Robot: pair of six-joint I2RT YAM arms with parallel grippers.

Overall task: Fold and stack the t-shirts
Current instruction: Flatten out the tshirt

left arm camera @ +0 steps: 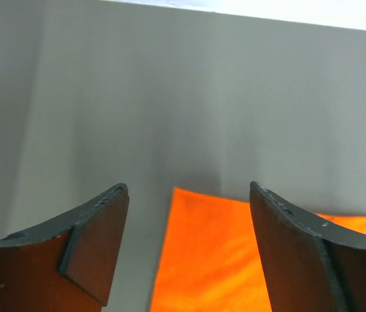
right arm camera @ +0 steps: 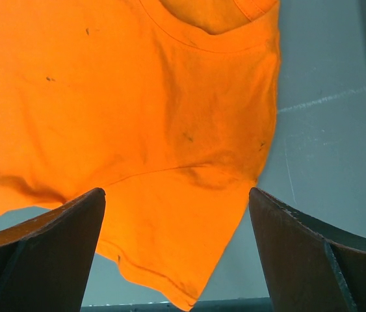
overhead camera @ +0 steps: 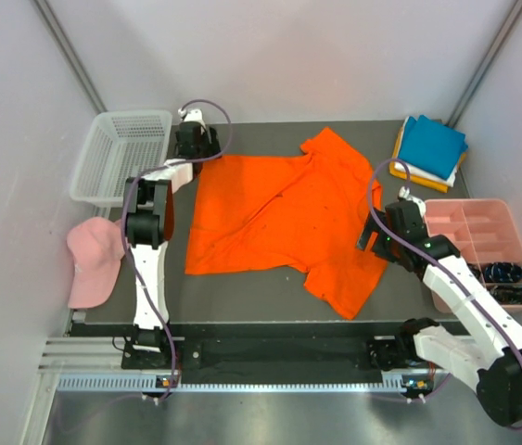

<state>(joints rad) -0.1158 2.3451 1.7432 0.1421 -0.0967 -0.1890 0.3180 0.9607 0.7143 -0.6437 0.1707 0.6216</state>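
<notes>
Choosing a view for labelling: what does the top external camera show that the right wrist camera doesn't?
Only top external: the folded stack at the far right, white basket, pink cap, pink tray, left claw. Only right wrist: collar seam and small dark specks close up. Both: the orange t-shirt spread flat, and the open right claw.

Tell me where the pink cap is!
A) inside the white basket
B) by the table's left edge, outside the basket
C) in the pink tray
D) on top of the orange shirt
B: the pink cap lies by the left edge, outside the white basket and off the orange shirt.
</notes>
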